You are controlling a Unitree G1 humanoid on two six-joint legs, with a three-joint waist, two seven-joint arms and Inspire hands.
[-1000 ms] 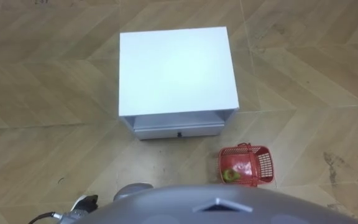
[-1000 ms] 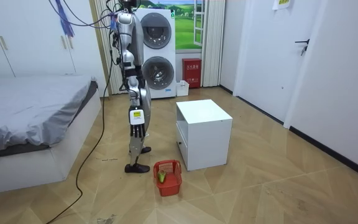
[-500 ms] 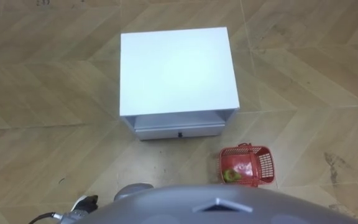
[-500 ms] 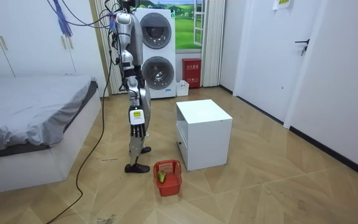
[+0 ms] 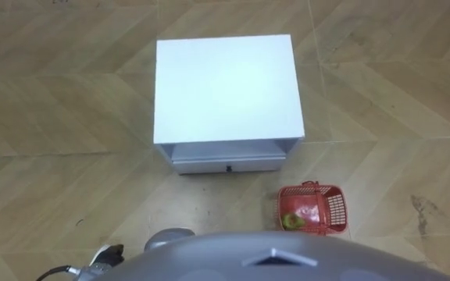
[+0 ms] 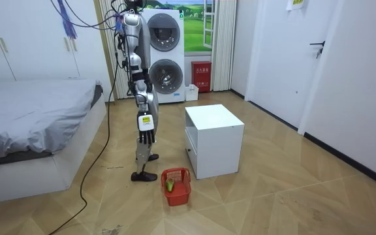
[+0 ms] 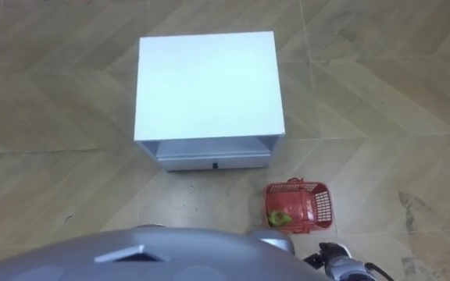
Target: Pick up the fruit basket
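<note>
The red plastic fruit basket [image 5: 311, 210] stands on the wooden floor, with a green fruit [image 5: 290, 222] in its near left corner. It lies just in front of me to my right, near the cabinet's front right corner; the basket [image 6: 176, 185] also shows by my feet in the room view. I stand upright facing the cabinet. My right hand [image 6: 146, 128] hangs at my side with relaxed fingers, well above the basket and holding nothing; the same right hand [image 7: 336, 254] edges in at the lower right. My left hand [image 5: 103, 254] peeks in at the lower left.
A white cabinet [image 5: 226, 87] with a low drawer [image 5: 226, 165] stands straight ahead. In the room view a bed [image 6: 31, 124] lies behind me, stacked washing machines [image 6: 168, 55] stand at the far wall, and open floor stretches to the right.
The eye view has shifted slightly, so cabinet and basket sit a little lower and to the right. Nothing itself has moved.
</note>
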